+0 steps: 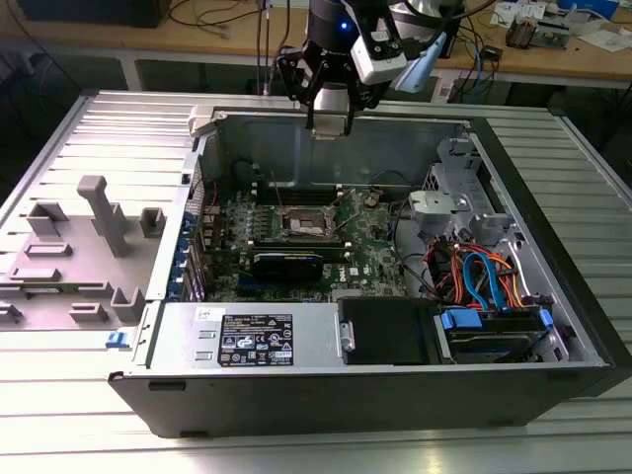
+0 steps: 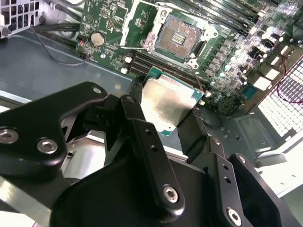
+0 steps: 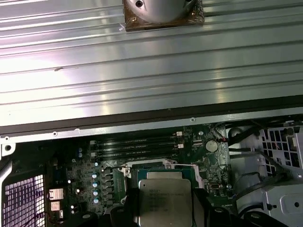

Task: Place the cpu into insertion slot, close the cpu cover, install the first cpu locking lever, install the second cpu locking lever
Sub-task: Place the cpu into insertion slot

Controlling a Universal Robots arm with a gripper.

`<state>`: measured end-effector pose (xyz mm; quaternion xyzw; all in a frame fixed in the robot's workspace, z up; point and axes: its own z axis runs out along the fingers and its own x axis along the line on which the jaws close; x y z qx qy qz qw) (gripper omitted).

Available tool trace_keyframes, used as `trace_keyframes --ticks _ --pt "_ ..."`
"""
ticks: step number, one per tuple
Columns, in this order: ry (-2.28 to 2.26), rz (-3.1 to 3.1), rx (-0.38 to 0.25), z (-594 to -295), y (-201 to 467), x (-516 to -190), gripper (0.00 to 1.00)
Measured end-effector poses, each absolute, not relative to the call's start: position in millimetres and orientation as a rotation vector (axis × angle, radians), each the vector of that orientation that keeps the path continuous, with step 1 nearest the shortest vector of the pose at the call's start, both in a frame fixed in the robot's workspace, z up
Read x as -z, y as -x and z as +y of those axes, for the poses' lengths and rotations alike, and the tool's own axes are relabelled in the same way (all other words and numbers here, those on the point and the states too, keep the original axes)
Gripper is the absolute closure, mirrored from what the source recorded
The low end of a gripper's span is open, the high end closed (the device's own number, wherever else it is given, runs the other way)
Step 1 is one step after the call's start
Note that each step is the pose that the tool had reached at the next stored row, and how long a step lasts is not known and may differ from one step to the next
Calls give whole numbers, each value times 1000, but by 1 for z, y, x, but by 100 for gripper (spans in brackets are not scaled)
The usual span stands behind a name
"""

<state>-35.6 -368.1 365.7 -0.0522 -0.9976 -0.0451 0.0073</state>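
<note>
My pincer (image 2: 168, 106) is closed on the cpu (image 2: 169, 100). One black finger (image 2: 136, 111) presses on one edge and the other on the opposite edge, so the chip hangs between them with its silvery top turned up toward my wrist. In the first wrist view the same chip sits flat in my grip, flanked by the two dark fingers.

Below and beyond the chip lies the insertion slot (image 2: 182, 38), well apart from it, with its dark contact field bare. The cpu cover (image 2: 128, 26) is swung up off the slot, on the side toward the coin battery (image 2: 97, 39). Long black memory slots (image 2: 222, 16) run along the green circuit board (image 2: 106, 19) beside the slot.

In the exterior view I hover over the far wall of the open computer case (image 1: 553, 296), high above the board. The power supply (image 1: 247, 341) lies along the case's near wall, and orange and blue cables (image 1: 482, 276) bunch toward the exterior view's right.

The case rests on a ribbed metal worktop (image 1: 59, 415). A grey fixture (image 1: 97, 212) with upright posts stands on it on the exterior view's left.
</note>
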Motion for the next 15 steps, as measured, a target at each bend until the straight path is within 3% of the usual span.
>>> trace_keyframes --ticks 15 --pt "172 -3119 141 -374 35 -366 46"
